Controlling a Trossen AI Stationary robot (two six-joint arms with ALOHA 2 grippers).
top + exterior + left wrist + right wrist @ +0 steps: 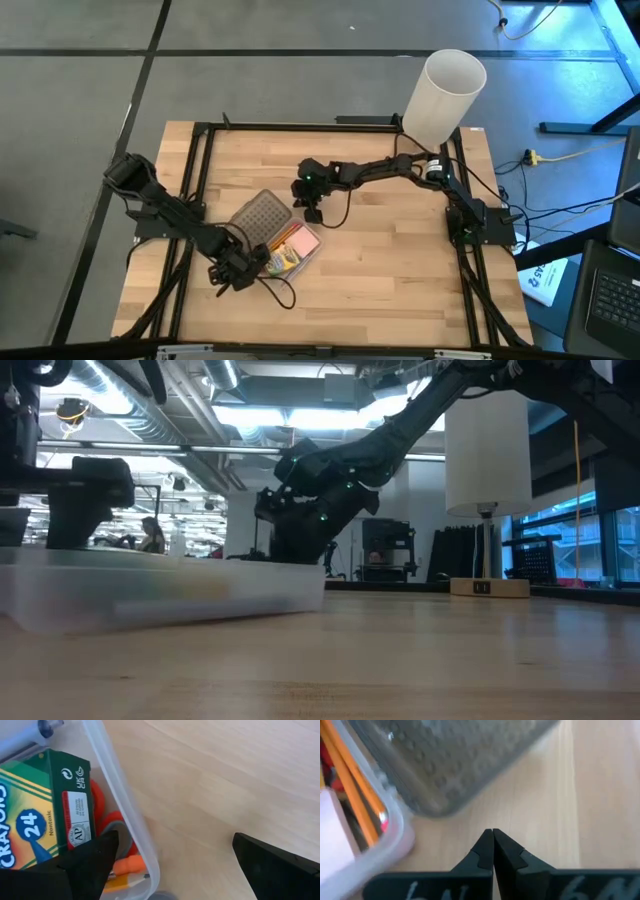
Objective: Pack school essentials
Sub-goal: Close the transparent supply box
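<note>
A clear plastic case (300, 250) lies on the table with its dimpled grey lid (262, 214) swung open. Inside it are the green-and-yellow crayon box (35, 815), the red scissors handles (102, 815), orange pencils (350, 785), a grey pen (25, 740) and a pink pad (330, 835). My left gripper (236, 270) (175, 840) is open at the case's near left corner, one finger (95, 862) over the inside and the other (272, 867) over the bare table. My right gripper (312, 208) (493, 840) is shut above the table, just past the lid's far right corner. My left gripper straddles the case's wall (127, 815) from above. One finger stands inside by the end of the crayon box and the other outside. Whether either finger touches the box or the wall, I cannot tell.
A tall white cylinder (445, 90) (487, 450) stands at the table's far right corner on a small wooden base. A black frame (200, 150) runs along the table's edges. Bare wood lies to the right of and in front of the case.
</note>
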